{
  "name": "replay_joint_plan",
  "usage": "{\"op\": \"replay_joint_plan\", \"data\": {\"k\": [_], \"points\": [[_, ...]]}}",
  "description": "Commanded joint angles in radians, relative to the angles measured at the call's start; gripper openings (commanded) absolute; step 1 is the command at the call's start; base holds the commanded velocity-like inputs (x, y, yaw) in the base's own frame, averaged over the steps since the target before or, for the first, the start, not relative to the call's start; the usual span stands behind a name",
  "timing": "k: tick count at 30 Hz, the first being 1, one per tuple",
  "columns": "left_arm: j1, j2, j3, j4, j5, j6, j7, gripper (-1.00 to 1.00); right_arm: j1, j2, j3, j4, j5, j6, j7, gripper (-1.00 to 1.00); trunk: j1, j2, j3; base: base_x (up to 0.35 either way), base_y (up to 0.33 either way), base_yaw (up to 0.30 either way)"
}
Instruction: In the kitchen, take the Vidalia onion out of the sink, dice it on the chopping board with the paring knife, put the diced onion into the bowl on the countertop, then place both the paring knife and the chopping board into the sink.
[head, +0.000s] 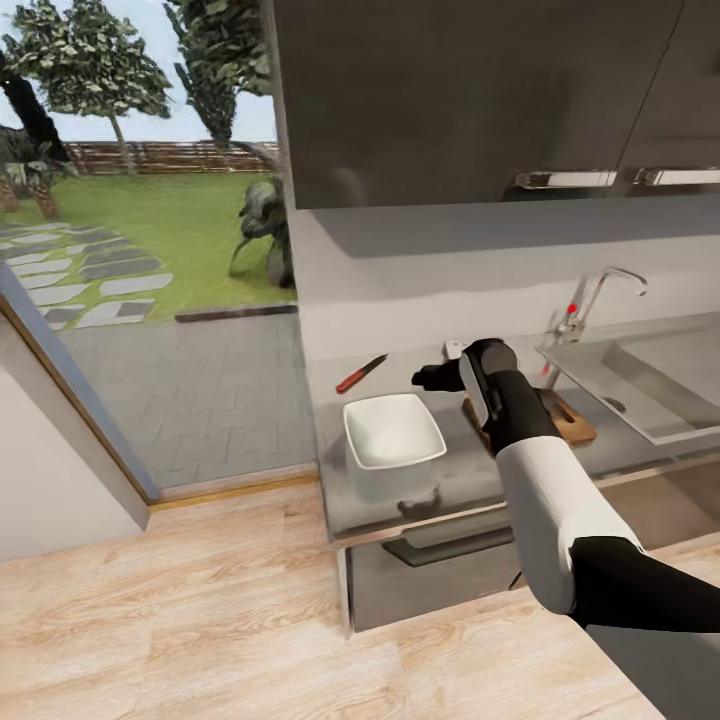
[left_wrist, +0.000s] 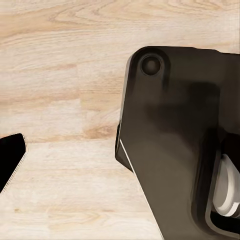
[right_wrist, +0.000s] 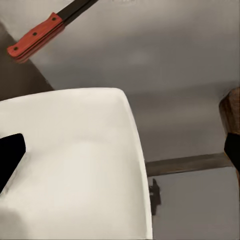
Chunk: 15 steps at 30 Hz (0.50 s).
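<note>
Head view has the right tool (head: 432, 378), jaw state impossible to tell, reaching over the surface (head: 470, 480) between bowl (head: 394, 431) and chopping board (head: 575, 425), probably toward the paring knife (head: 360, 374) near the back edge.

The right arm (head: 530, 470) stretches forward, wrist level, its fingers (head: 425, 378) too dark to read.

One bowl (head: 394, 430), one paring knife (head: 360, 374), one chopping board (head: 572, 424), one sink (head: 640, 385)

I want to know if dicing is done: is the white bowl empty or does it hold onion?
Empty: the bowl shows a bare white inside in the head view and the right wrist view.
</note>
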Motion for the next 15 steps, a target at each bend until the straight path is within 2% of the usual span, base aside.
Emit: {"op": "replay_joint_plan", "data": {"k": [1,7,15], "points": [[0.000,0.000,-0.002,-0.002,0.006,-0.001,0.000,1.00,-0.001,0.002,-0.004,-0.001,0.010,0.004,0.008,1.00,0.001,-0.002,-0.002,0.000,0.283,0.000],[0.000,0.000,-0.002,0.003,0.006,-0.001,-0.001,1.00,-0.001,0.003,-0.005,-0.001,0.010,0.004,0.008,1.00,0.001,-0.002,-0.001,0.001,0.288,-0.021],[0.000,0.000,-0.002,0.009,0.005,-0.001,-0.002,1.00,-0.001,0.001,-0.006,-0.002,0.010,0.004,0.008,1.00,0.001,-0.002,0.005,0.061,0.290,-0.184]]}}
